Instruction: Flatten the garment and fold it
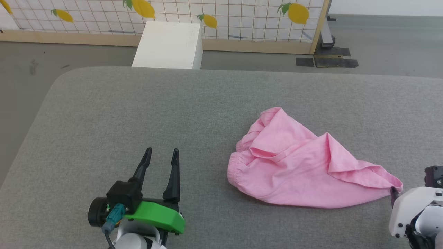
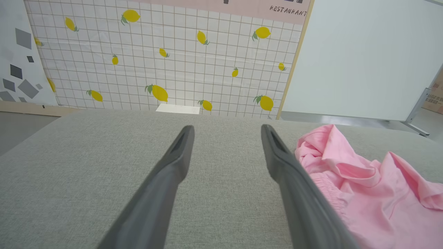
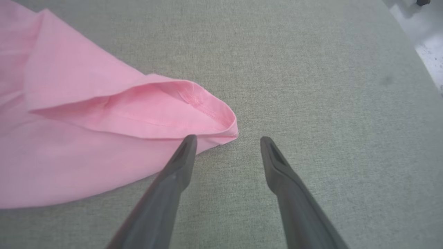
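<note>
My right tool [image 3: 227, 140] sat spread beside garment's [image 1: 294, 173] 4 o'clock hem; step likely needed low, two-layer pinch. Left tool [image 1: 162, 151] spread, empty.

The garment [image 3: 69, 162] runs past the right wrist view's left edge, its folds hiding lower layers.
</note>
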Motion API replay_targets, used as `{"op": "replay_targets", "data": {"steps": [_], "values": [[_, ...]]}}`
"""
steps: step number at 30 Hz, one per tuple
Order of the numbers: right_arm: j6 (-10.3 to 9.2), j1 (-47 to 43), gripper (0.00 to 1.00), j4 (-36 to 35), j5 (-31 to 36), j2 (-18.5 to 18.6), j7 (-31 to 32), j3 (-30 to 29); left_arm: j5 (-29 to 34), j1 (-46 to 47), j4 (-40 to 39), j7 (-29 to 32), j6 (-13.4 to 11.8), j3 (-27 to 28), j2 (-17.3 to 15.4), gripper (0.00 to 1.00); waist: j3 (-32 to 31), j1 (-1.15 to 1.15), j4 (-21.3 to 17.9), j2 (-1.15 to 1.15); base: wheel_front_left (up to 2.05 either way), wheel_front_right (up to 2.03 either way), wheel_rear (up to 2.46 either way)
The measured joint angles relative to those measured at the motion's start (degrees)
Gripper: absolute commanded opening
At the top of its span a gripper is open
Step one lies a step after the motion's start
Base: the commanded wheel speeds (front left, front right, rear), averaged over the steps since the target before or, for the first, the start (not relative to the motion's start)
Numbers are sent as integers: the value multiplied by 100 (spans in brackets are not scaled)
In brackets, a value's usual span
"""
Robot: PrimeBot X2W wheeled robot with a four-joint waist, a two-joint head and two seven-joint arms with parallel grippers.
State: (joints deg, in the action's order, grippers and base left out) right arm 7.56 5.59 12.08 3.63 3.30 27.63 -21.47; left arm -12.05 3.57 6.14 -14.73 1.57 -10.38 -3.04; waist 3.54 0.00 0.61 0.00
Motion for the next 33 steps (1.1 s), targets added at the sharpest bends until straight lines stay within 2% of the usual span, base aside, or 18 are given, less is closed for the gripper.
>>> {"op": "replay_targets", "data": {"steps": [4,8,12,18,20,21,22,28,31,33], "values": [[0,-242,100,-728,-170,-18,-588,425,0,0,11,0,18,1,1,100,-34,0,-7,0,0,0,0],[2,-308,100,-1188,-325,-45,-1067,1479,0,3,-12,0,20,11,2,100,3,0,-12,0,0,0,0],[2,-229,100,-827,-361,130,-850,1944,0,54,-55,-1,19,-19,2,100,114,0,7,0,0,0,0],[2,371,100,69,-310,208,-476,1894,-2,196,-97,0,14,-103,3,100,296,0,135,0,0,0,0],[2,549,97,302,-268,199,-427,1855,-3,207,-97,0,-1,-120,3,100,347,0,190,0,0,0,0],[2,608,36,383,-260,197,-404,1839,-3,207,-97,0,-5,-121,3,100,364,0,209,0,0,0,0],[2,664,0,476,-256,198,-399,1825,-3,207,-97,0,-10,-123,3,100,384,0,231,0,0,0,0],[2,783,0,716,-265,205,-425,1845,-3,204,-94,0,-37,-88,3,100,404,0,242,0,0,0,0],[2,636,0,382,-499,238,-260,2013,-3,201,-82,0,-43,-64,3,100,341,0,192,0,0,0,0],[2,221,0,-191,-833,382,203,2264,-4,177,-85,0,-44,-35,3,100,278,0,141,0,0,0,0]]}}
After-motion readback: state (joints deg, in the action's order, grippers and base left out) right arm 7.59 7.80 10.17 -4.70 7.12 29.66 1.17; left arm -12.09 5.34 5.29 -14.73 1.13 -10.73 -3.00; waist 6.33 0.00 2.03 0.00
